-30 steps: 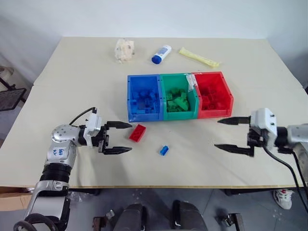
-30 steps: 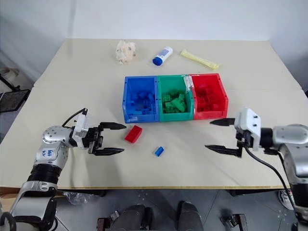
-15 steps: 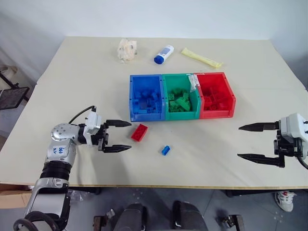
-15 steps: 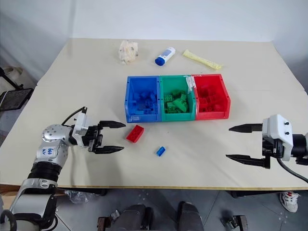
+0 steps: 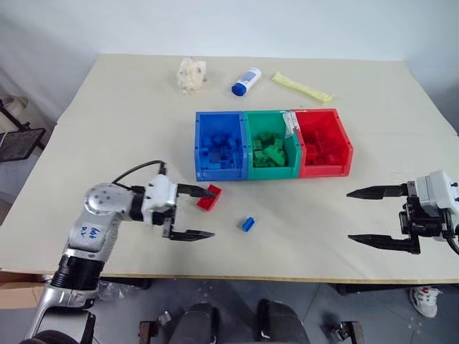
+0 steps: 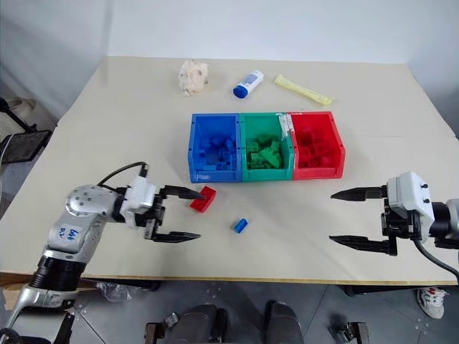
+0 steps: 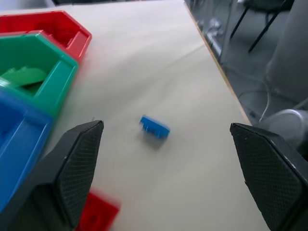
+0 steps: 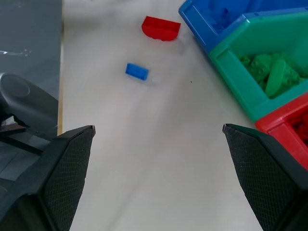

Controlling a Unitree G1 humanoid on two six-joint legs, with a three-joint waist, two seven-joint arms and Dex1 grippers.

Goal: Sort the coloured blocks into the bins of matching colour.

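Fingers on the left gripper (image 5: 195,212) are spread wide apart and hold nothing. This arm has slid in toward the red block (image 5: 210,198) since a moment ago, and now one finger tip sits right by that block, maybe touching it. But it looks to be heading for the small blue block next. The right gripper (image 5: 371,215) has pulled back to the table's edge, with its fingers wide apart and empty too. The small blue block (image 5: 247,223) lies on the table (image 5: 115,129) near the red one. Both wait in front of the bins (image 5: 273,143), which already have blocks inside.
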